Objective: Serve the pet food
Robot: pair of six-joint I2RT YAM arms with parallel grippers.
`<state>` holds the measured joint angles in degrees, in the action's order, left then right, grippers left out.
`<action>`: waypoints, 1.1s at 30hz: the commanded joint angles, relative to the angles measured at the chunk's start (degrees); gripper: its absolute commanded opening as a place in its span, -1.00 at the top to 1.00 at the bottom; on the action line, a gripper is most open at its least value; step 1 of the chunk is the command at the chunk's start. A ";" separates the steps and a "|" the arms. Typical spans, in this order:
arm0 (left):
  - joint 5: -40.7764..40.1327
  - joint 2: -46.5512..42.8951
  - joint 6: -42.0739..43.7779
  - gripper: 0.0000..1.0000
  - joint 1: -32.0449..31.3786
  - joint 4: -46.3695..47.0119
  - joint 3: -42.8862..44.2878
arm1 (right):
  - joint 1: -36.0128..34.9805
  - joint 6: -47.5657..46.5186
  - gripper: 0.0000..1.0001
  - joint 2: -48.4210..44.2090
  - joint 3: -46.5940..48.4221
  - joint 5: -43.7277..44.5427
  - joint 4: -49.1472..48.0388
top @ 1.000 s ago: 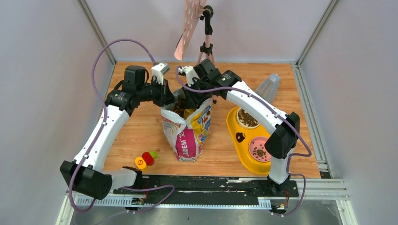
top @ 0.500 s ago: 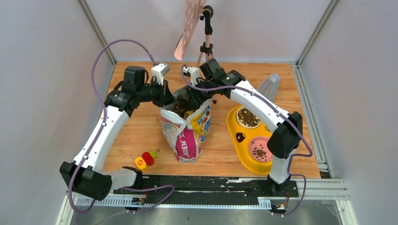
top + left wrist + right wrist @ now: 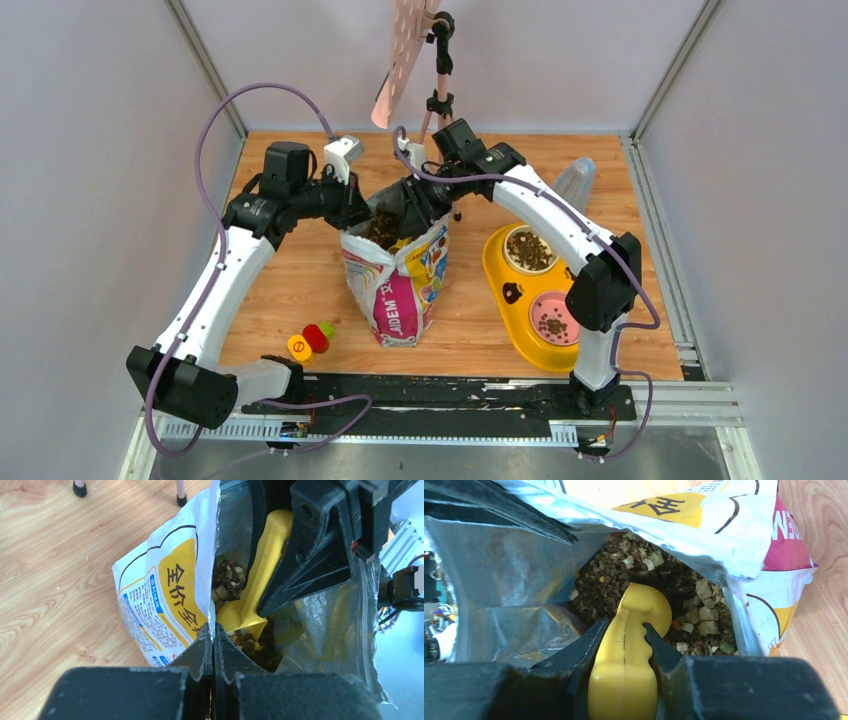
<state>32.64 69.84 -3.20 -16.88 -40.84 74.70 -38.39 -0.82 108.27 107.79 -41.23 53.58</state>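
Scoop (image 3: 624, 680), kibble (image 3: 604, 580) inside bag (image 3: 395, 290); left gripper (image 3: 214, 632) pinches bag rim, right gripper (image 3: 624, 627) clamps scoop.

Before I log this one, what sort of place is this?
Likely a robot test cell, not a home: a small wooden tabletop boxed in by plain grey wall panels, a pink perforated board on a tripod at the back, and an aluminium rail along the near edge.

The left gripper (image 3: 214, 634) pinches the bag (image 3: 165, 595) by its rim; inside, the right gripper (image 3: 274, 555) clamps a yellow scoop (image 3: 261, 572) resting on pet food (image 3: 227, 581).
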 commanded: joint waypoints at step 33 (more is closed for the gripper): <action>-2.90 2.33 19.88 1.00 -0.32 -8.55 15.12 | 18.86 33.69 1.00 -1.53 4.96 -15.62 -12.12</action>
<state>30.98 75.37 13.78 -18.90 -48.16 82.72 -25.78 24.91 111.57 109.54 -61.69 42.81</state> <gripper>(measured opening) 0.006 0.277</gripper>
